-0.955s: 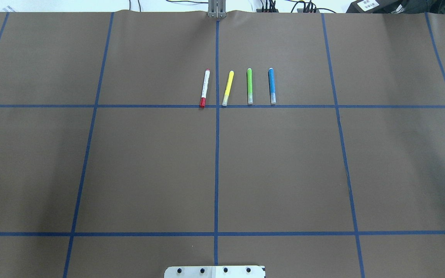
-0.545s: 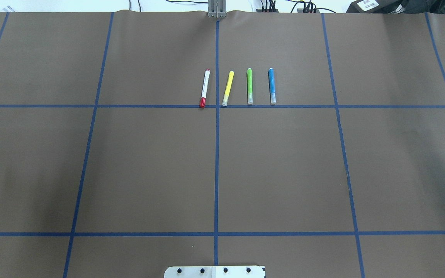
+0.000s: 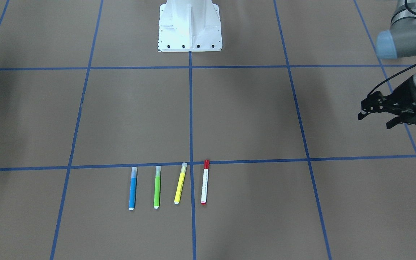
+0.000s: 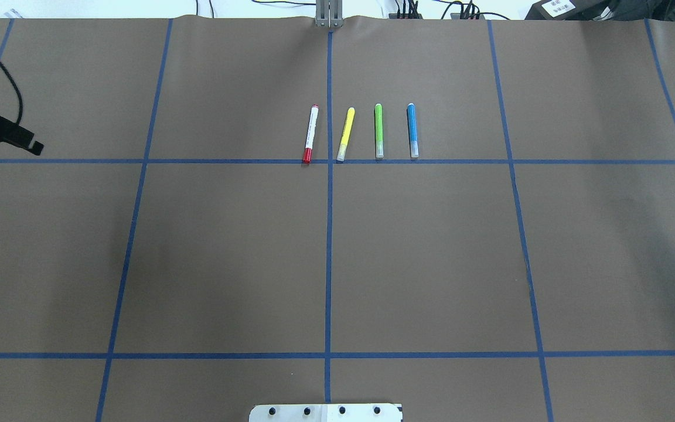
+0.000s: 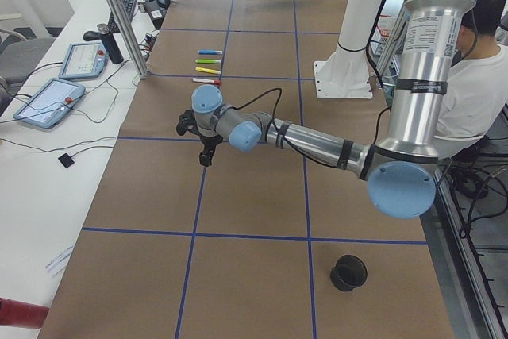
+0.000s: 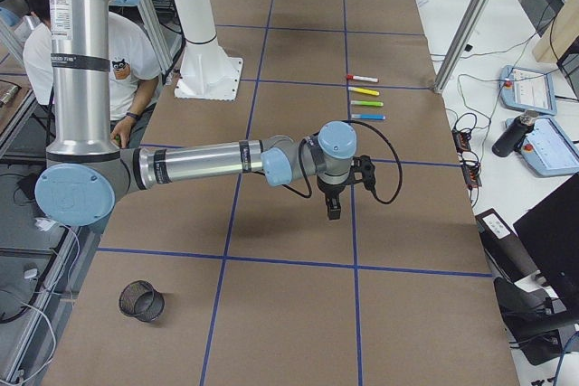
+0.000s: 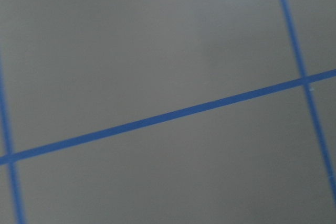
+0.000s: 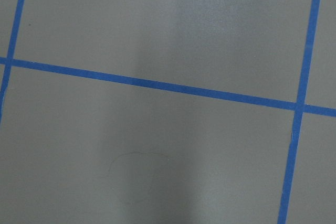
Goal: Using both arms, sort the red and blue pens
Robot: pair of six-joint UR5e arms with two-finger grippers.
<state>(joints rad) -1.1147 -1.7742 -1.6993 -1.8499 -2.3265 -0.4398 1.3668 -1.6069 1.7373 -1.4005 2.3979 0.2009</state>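
red pen (image 4: 310, 133) and blue pen (image 4: 412, 130) lie at the two ends of a row on the table (image 4: 226, 252), yellow pen (image 4: 345, 133) and green pen (image 4: 378, 130) between them, so we judge each arm can take the end on its own side. the left tool (image 3: 374, 121) hangs well off to its side, jaws apart; the right tool (image 6: 332, 208) hovers opposite, and its jaws stand apart too.

Red pen (image 4: 310, 133): white barrel, red cap
Blue pen (image 4: 412, 130): blue barrel, pale cap
Table (image 4: 226, 252): brown, blue grid lines
Pedestal (image 3: 190, 25): white
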